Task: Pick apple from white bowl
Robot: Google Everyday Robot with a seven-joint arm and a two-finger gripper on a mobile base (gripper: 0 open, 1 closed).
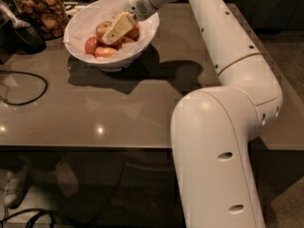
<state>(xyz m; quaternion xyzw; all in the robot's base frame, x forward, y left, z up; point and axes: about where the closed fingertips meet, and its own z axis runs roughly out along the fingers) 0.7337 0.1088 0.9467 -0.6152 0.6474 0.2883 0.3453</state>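
Note:
The white bowl [78, 23] stands at the back left of the grey table [142, 113] and holds several apples. The apple [101, 29], the largest one, red-orange with a yellowish patch, lies at the back of the bowl. My gripper [116, 28], cream-coloured, reaches down into the bowl from the right and lies against this apple's right side, hiding part of it. Smaller redder apples [91, 45] lie at the front of the bowl, and another [134, 33] lies to the gripper's right. My white arm runs from the lower right up across the table to the bowl.
A glass jar of brown cookies [40, 11] stands just left of the bowl. A dark object [21, 34] sits in front of the jar. A black cable [28, 87] loops on the table's left. The table's front edge [95, 147] crosses the lower view.

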